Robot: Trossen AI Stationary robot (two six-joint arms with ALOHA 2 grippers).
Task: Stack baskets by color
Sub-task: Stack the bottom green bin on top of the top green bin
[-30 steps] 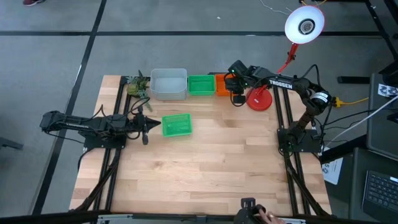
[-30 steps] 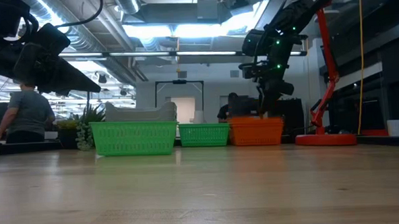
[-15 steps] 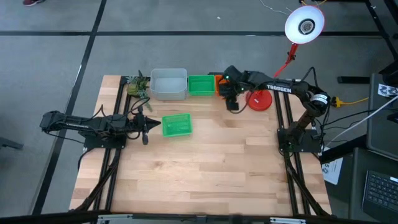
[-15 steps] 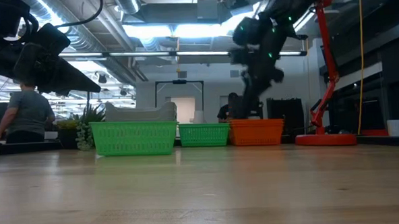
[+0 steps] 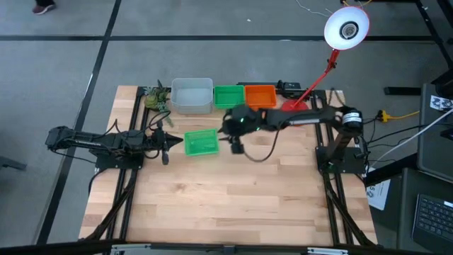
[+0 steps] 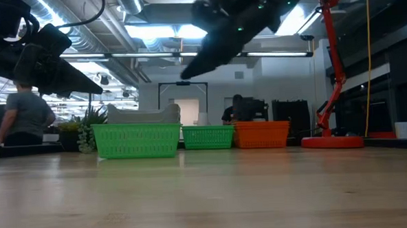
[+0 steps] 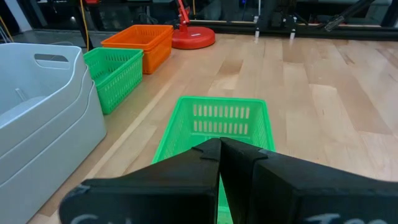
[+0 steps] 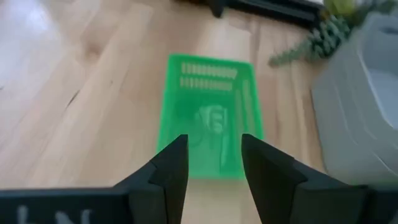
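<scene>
Light wooden table (image 5: 233,198). Back row, touching side by side: translucent pale grey plastic bin (image 5: 192,95), bright green slatted plastic basket (image 5: 228,96), orange plastic basket (image 5: 260,94). Second bright green basket (image 5: 201,142) sits alone nearer mid-table. Right gripper (image 5: 234,144) hangs just beside that lone basket, fingers spread, holding nothing. Left gripper (image 5: 170,142) on its other side, clenched, empty.

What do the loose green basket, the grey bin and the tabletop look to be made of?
Green basket: likely rigid moulded plastic, going by its uniform bright colour and slotted walls. Grey bin: probably plastic too, pale with a smooth matte look, rounded rim and a moulded handle slot. Tabletop: wood, apparently butcher-block, with light strips, visible grain and a slight sheen.
</scene>
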